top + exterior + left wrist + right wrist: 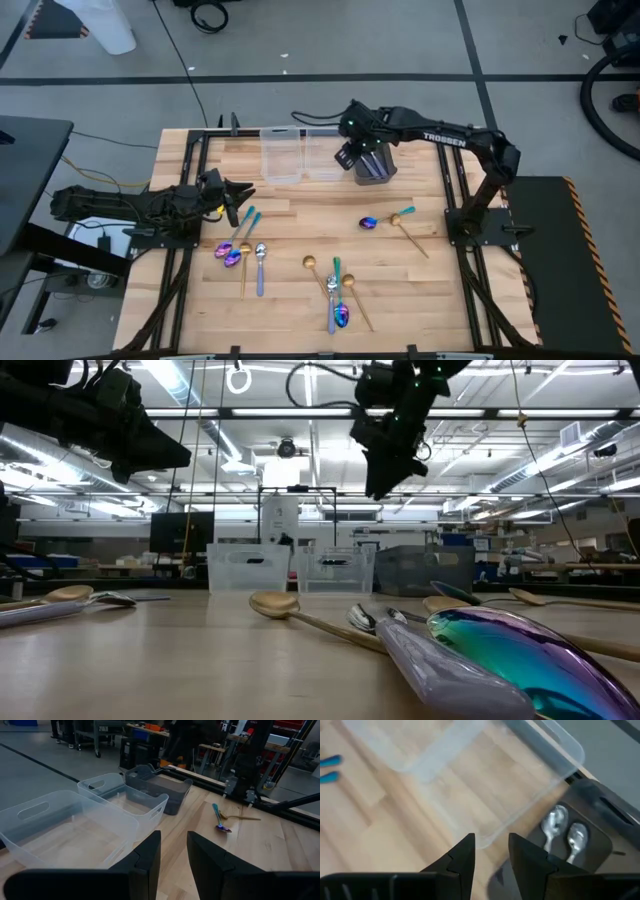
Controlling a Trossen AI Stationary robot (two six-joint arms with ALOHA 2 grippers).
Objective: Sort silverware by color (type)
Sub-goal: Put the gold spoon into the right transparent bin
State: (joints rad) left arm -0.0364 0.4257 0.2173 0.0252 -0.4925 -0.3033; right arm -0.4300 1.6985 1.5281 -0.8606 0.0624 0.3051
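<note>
My empty, parted right gripper (352, 150) hovers over the dark grey bin (375, 165) holding two silver spoons (563, 834), while the parted left gripper (240, 195) is nearer the loose silverware (242, 250) toward six o'clock, handles pointing twelve-to-six.

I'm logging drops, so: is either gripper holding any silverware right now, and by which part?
Nothing is held. The right gripper is open and empty above the bins; the left gripper is open and empty too.
</note>
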